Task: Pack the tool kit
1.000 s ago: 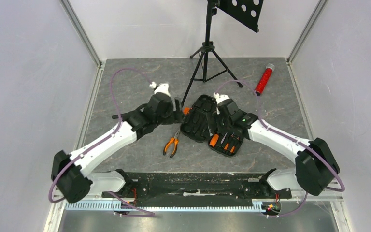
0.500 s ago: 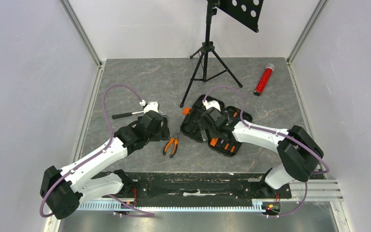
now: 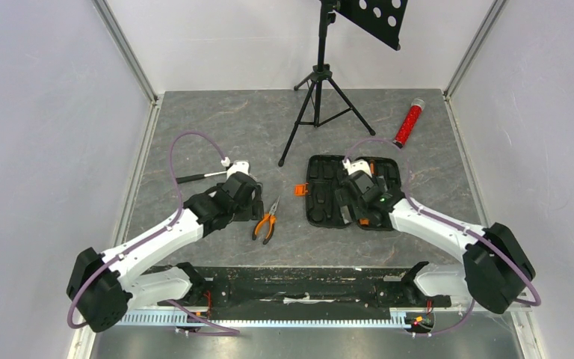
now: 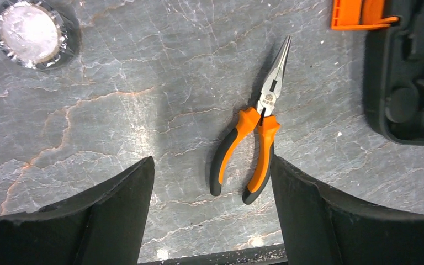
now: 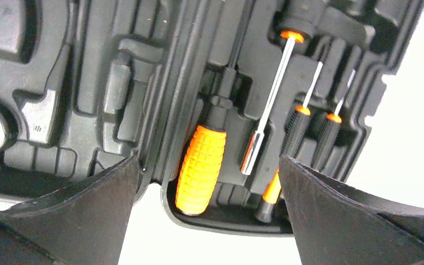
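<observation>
while the left gripper (image 4: pixel 211 165) hangs spread wide and empty over the pliers (image 4: pixel 254 138), nothing is gripped yet. the pliers lie flat on the table (image 3: pixel 217 127), nose toward 1 o'clock in the wrist view. the tool kit case (image 3: pixel 351 187) lies open at 3 o'clock of the pliers, near but apart, its orange latch (image 3: pixel 301 190) facing them. the right gripper (image 5: pixel 208 163) hovers released above the case's filled half, over an orange-handled screwdriver (image 5: pixel 201 165). as i judge it, the pliers sit slanted to the fingers, so a closing pinch could catch one handle and swivel or skid them. the right arm, low over the case, could also block the drop-in.
</observation>
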### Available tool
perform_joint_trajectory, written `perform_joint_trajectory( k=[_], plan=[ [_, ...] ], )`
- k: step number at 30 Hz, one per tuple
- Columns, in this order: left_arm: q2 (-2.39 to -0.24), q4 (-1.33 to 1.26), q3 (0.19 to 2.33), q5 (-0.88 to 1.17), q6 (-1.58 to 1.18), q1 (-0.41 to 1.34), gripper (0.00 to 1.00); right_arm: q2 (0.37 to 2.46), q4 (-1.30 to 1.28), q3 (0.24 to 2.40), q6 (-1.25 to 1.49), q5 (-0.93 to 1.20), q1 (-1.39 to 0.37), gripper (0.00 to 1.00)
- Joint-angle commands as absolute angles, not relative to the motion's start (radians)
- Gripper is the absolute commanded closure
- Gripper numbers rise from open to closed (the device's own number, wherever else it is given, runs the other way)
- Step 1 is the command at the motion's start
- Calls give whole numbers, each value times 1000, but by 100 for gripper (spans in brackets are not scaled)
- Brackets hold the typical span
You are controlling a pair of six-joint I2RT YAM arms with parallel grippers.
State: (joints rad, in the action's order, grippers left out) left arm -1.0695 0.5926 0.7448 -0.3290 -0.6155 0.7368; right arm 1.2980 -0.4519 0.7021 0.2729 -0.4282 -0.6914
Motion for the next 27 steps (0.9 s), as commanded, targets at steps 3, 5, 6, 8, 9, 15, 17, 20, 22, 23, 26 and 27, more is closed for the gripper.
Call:
perform_joint_trajectory(
  k=[3,5,6,8,9,15,17,20,22,23,26,27],
  plan=[
    [-1159,581,771,-265,-579,737,21,1199,-502,705,180,-438,-614,2],
    [-1197,589,773,-247,-575,736,23,1165,-494,712,172,-431,-611,2],
    [-1212,592,773,-242,-573,737,24,1145,-486,713,172,-422,-612,2],
    [-1246,588,772,-232,-567,738,29,1105,-463,712,177,-403,-611,2],
    [-1266,585,773,-230,-563,738,31,1086,-451,709,183,-390,-610,2],
    [-1388,568,809,-188,-543,745,45,1034,-389,690,207,-333,-607,2],
    [-1420,559,817,-172,-543,752,50,1029,-380,684,215,-323,-607,2],
    [-1454,553,819,-165,-541,764,57,1024,-364,673,221,-305,-606,2],
    [-1471,551,817,-160,-541,769,63,1020,-354,664,227,-301,-605,2],
    [-1477,551,815,-157,-541,771,68,1019,-347,663,227,-301,-605,2],
    [-1479,542,811,-154,-540,778,77,1019,-335,654,228,-290,-602,2],
    [-1474,540,812,-151,-536,780,79,1020,-331,652,227,-288,-603,2]
  ],
)
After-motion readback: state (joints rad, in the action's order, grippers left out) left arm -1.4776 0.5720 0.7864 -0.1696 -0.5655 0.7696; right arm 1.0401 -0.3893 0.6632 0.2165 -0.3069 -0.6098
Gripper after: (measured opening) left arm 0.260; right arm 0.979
